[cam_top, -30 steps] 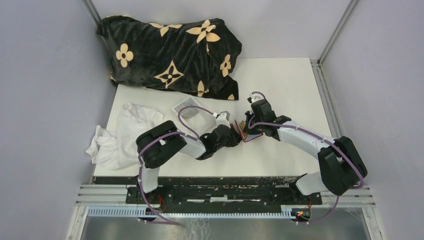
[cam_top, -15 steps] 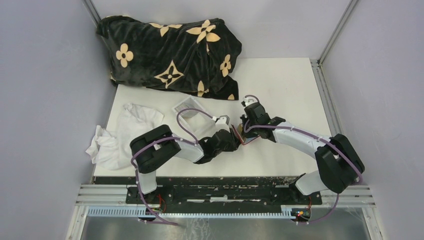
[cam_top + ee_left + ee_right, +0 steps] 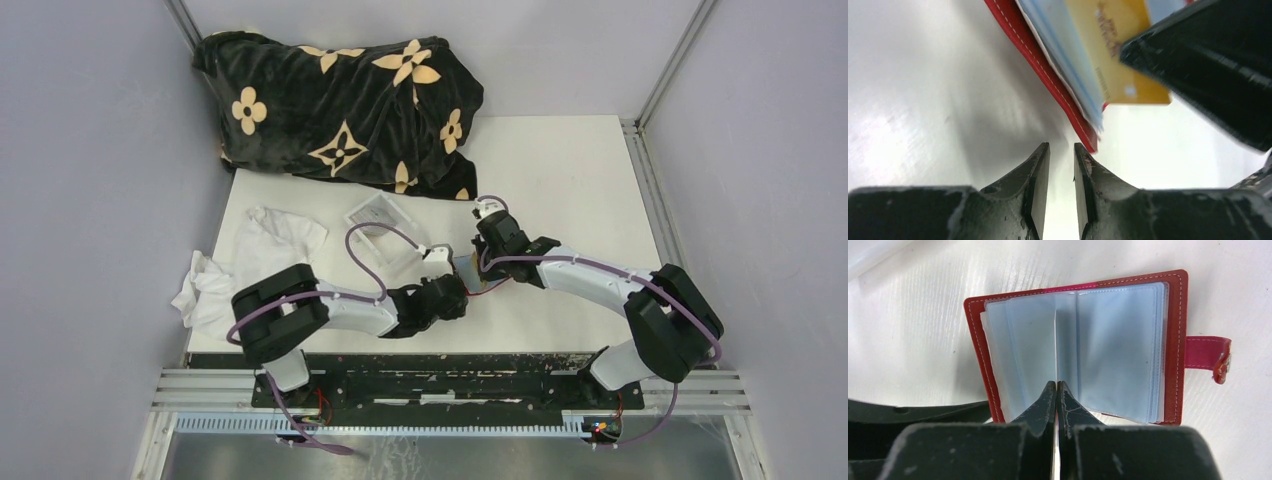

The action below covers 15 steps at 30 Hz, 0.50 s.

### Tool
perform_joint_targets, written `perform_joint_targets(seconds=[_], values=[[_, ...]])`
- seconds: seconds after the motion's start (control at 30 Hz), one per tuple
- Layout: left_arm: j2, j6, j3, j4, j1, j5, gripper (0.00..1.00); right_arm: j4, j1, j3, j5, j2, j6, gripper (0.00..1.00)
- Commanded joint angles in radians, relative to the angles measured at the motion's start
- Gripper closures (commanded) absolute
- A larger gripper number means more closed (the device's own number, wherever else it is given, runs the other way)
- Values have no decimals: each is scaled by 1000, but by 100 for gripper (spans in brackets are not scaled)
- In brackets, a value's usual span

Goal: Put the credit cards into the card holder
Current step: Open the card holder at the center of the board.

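Right tool [image 3: 1056, 383] is clamped shut on a yellow card [image 3: 1113, 55]. The card shows flat-on from the left wrist, but only as a thin pale line on edge in the right wrist view. Its lower edge reaches down among the pale blue sleeves [image 3: 1023, 350] of the card holder [image 3: 1108, 350], close to the middle fold. The card holder is a red wallet lying open on the white surface [image 3: 923, 305], with its leaves fanned to both sides. In the right wrist view its snap tab [image 3: 1205, 352] sticks out to the right.

Left tool [image 3: 1062, 147] sits low, just beside a red corner of the card holder. Its fingers stand a narrow gap apart with nothing between them. Whether a tip touches the leather I cannot tell.

From above, both tools meet over the card holder near the middle of the surface. A clear plastic box [image 3: 380, 225] lies just behind the left arm. Further left is a crumpled white cloth [image 3: 245, 260], hanging partly off the edge. A black blanket [image 3: 340, 100] with tan flowers is heaped at the far left corner.
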Motion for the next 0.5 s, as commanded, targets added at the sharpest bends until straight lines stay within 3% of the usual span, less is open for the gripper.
perform_joint_targets(seconds=[0.0,0.27,0.47], values=[[-91,-42,-74,-332,-33,-93,66,-26,25,34,41,12,-8,99],[-245,-14,-22,-373,-47,-175,66,-37,42,40,57,11,1,99],[-225,45,67,-320,-46,-215,65,-44,42,48,52,6,10,99]])
